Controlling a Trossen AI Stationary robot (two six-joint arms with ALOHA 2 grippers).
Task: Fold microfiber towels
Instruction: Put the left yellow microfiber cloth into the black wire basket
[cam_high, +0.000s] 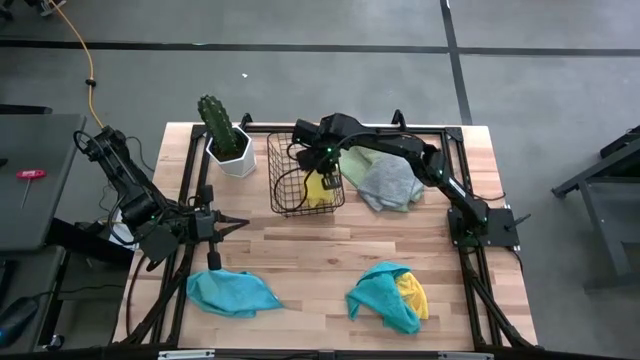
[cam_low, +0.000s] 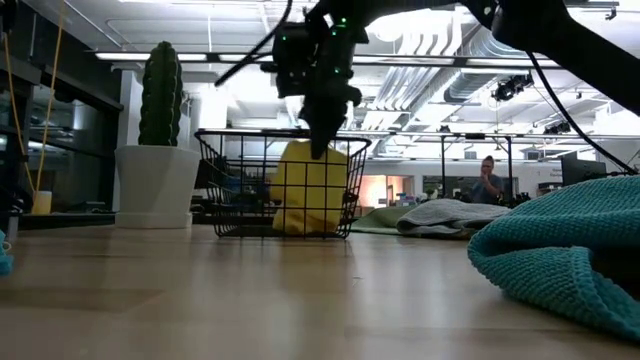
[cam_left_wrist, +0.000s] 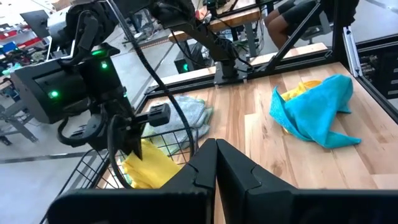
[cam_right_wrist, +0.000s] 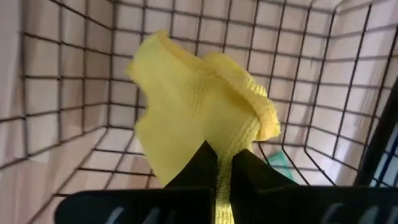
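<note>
A yellow microfiber towel hangs bunched inside the black wire basket at the table's far middle, with my right gripper shut on it from above. A grey towel on a light green one lies right of the basket. A teal towel lies crumpled near the front left. Another teal towel lies over a yellow one at the front right. My left gripper waits shut at the left, above the table, touching nothing. My right gripper pinches a gathered fold at the yellow towel's top between its two fingers. The fingers point steeply down into the basket from above. The towel hangs slack below them, its lower end down at the basket's floor.
A potted cactus in a white pot stands left of the basket. Black frame rails run along the table's left and right edges. Bare wood lies between the basket and the front towels. A person sits far beyond the table.
</note>
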